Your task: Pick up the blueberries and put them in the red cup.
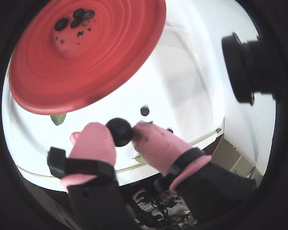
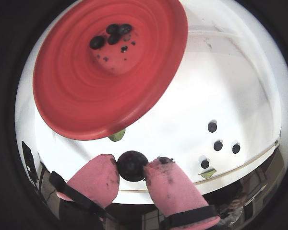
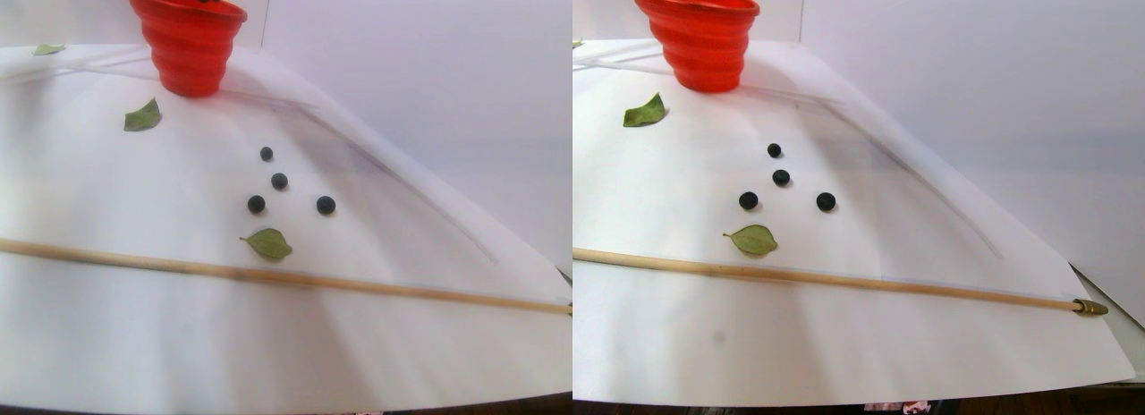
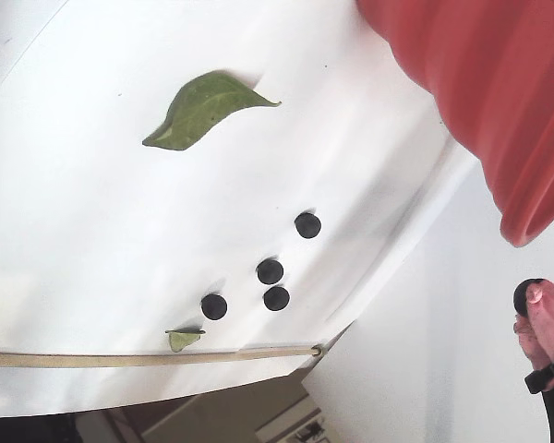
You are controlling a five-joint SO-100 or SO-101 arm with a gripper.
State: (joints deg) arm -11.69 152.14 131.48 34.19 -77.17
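In a wrist view I see my gripper (image 1: 126, 132) with its pink fingertips (image 1: 93, 142) clamped on one of the blueberries (image 1: 119, 132), and the red cup (image 1: 86, 52) opens up above and left of it in the picture, four berries already lying on its bottom. In the other wrist view the same held berry (image 2: 132, 166) sits just below the near rim of the cup (image 2: 110, 81), so I judge the mouth lies straight ahead of the jaws, and I need to carry the berry further over the opening before letting go. Four loose berries (image 2: 212, 126) wait on the white sheet (image 2: 182, 120) to the right there. In the stereo pair view the cup (image 3: 188, 41) stands at the far end, with a pink tip just showing at its rim, well apart from the loose berries (image 3: 280, 181), the three leaves (image 3: 269, 243) and the wooden stick (image 3: 268, 276). In the fixed view my gripper (image 4: 535, 309) hangs just beyond the cup's rim.
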